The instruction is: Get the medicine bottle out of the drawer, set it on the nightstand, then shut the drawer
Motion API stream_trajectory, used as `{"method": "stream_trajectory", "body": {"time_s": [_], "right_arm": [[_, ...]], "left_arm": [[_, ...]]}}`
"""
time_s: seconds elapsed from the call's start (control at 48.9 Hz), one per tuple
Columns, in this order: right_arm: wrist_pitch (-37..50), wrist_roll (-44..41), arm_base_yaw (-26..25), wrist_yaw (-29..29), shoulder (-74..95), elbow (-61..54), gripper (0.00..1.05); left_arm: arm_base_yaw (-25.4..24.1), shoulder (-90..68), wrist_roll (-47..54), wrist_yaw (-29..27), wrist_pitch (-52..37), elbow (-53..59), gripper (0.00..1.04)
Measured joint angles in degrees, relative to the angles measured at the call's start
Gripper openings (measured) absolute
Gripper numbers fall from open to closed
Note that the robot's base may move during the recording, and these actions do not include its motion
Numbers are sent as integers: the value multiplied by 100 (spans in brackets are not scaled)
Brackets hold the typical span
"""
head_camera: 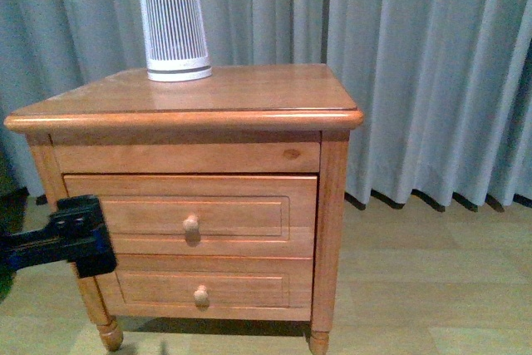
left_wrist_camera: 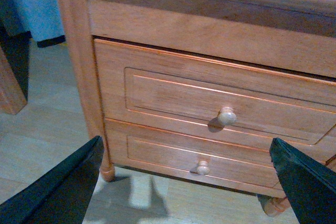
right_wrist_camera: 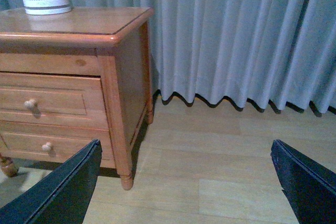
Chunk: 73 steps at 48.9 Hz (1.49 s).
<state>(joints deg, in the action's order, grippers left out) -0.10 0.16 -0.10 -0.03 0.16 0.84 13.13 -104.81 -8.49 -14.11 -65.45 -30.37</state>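
The nightstand [head_camera: 249, 93] stands before me with both drawers pushed in. The drawer [head_camera: 241, 204] is the taller upper one, with a round knob [head_camera: 191, 224]. No medicine bottle shows in any view. My left gripper [head_camera: 87, 234] hovers open at the cabinet's left front corner, level with the drawer. In the left wrist view its fingers [left_wrist_camera: 63, 187] stand wide apart, well short of the drawer [left_wrist_camera: 173, 87] and its knob [left_wrist_camera: 227, 115]. My right gripper [right_wrist_camera: 185, 145] is open over bare floor, to the right of the nightstand [right_wrist_camera: 126, 77], and holds nothing.
A large white ribbed cylinder [head_camera: 173, 27] stands at the back left of the top. The shallower drawer [head_camera: 249, 288] lies below. Grey curtains [head_camera: 416, 72] hang behind, and pale wood floor [head_camera: 432, 288] spreads to the right. A wooden leg [left_wrist_camera: 10, 87] stands left of the cabinet.
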Motion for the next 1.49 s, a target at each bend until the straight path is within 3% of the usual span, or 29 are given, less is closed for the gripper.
{"method": "stream_trajectory", "body": {"time_s": [0.266,0.695,1.493], "right_arm": [[0,0,0,0,0,0,98],[0,0,0,0,0,0,98],[0,0,0,-2,0,-2,98]], "left_arm": [[116,-1320,-9,-70,149,-1261,98],[452,-2693,-11,295,962,-3040,98],[160,-3611,269,409,1419,-4282,98]]}}
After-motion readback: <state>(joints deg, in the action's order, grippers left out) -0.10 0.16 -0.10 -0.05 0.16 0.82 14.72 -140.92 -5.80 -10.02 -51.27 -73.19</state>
